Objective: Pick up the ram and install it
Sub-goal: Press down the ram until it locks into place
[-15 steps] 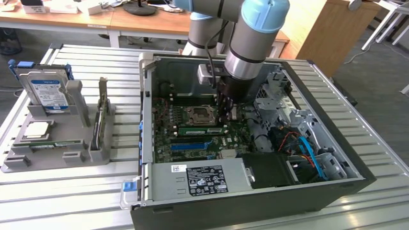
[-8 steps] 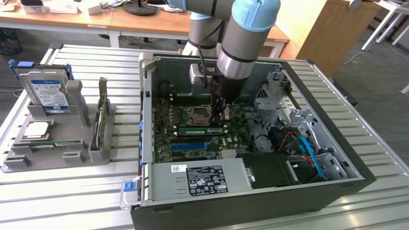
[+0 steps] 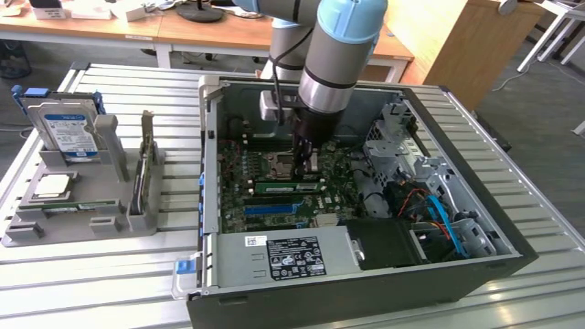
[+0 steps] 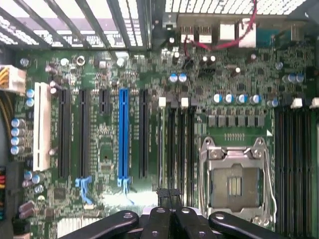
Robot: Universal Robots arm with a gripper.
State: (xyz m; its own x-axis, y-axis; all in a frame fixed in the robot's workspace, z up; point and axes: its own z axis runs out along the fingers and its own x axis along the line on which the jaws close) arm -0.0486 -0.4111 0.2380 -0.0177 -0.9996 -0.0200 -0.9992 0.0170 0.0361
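My gripper (image 3: 301, 166) hangs low inside the open PC case (image 3: 475, 274), over the motherboard (image 3: 274, 205). Its black fingers (image 4: 163, 195) are pressed together, shut, with nothing visible between them. One ram (image 3: 287, 186), a green stick with a white label, stands in a memory slot just in front of the fingertips in the exterior view. In the wrist view the memory slots (image 4: 177, 144) run away from the gripper (image 4: 169, 193), beside the empty CPU socket (image 4: 234, 181). I cannot tell whether the fingers touch the stick. Another ram (image 3: 87, 205) lies in the grey tray (image 3: 55, 233).
The tray at the exterior view's left also holds a hard drive (image 3: 66, 133), a silver CPU chip (image 3: 51, 186) and an upright card (image 3: 142, 179). The power supply (image 3: 288, 257) and drive cages (image 3: 402, 147) crowd the case. A blue slot (image 4: 123, 137) lies near the memory slots.
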